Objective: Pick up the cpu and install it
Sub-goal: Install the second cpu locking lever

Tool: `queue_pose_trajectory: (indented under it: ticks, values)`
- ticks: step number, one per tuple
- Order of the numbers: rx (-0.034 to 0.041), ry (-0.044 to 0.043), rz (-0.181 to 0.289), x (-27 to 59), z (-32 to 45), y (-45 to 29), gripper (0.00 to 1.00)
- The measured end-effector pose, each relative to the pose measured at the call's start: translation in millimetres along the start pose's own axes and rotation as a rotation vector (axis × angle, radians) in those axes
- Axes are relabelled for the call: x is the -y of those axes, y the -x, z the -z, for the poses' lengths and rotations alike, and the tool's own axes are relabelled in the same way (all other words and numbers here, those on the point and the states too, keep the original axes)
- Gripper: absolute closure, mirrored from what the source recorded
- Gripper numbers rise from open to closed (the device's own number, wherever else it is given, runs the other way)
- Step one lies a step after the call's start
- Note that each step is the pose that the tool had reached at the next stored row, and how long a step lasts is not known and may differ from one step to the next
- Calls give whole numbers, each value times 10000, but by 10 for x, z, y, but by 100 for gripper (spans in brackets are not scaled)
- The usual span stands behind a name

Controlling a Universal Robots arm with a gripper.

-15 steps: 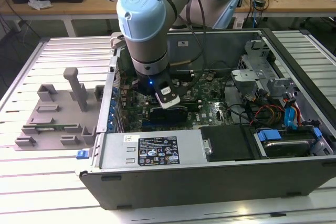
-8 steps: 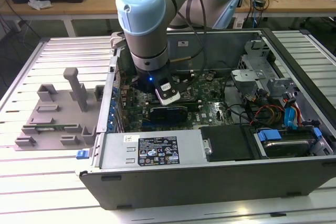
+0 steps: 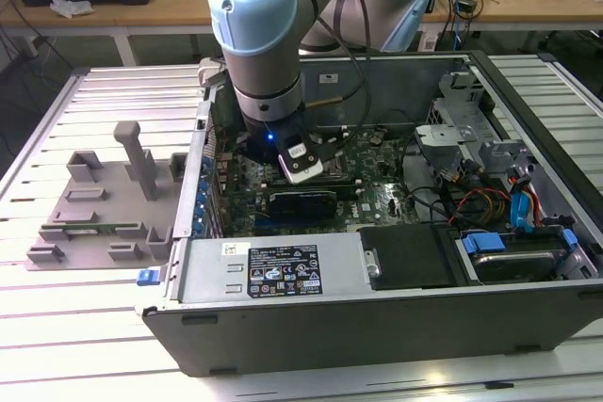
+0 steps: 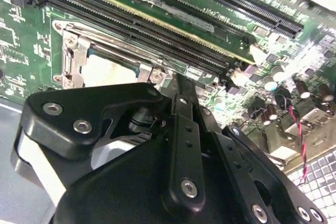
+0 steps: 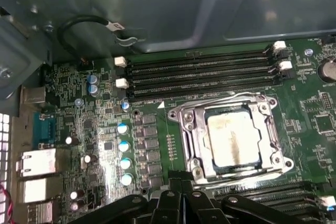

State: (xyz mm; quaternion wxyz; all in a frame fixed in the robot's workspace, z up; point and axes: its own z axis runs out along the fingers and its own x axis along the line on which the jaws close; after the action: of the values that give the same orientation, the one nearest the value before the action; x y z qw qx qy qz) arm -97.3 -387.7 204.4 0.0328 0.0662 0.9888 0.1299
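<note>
Inside the open computer case (image 3: 396,327) on the slatted table (image 3: 57,327), the arm reaches down over the green motherboard (image 5: 157,145). The cpu (image 5: 232,139) lies flat in the metal-framed socket (image 5: 184,124), its silver top showing a pale, smudged patch; in the second wrist view it appears as a bright square (image 4: 110,70) within the same frame, just beyond the black linkages. The gripper (image 4: 178,85) hangs above the board close beside the socket, and its fingers come together to a narrow tip with nothing seen between them; whether the tip touches the board cannot be told. Rows of black memory slots (image 5: 199,74) run alongside the socket. In the exterior view, a grey moulded fixture (image 3: 104,204) sits on the table at the exterior view's left of the case.
</note>
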Motion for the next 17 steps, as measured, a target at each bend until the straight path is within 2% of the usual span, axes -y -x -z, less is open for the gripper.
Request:
queue_pose_trajectory:
  ticks: [11,17]
  values:
    - [-2,5,0,4,-67,-5,89]
    - [-3,7,0,3,-72,-6,89]
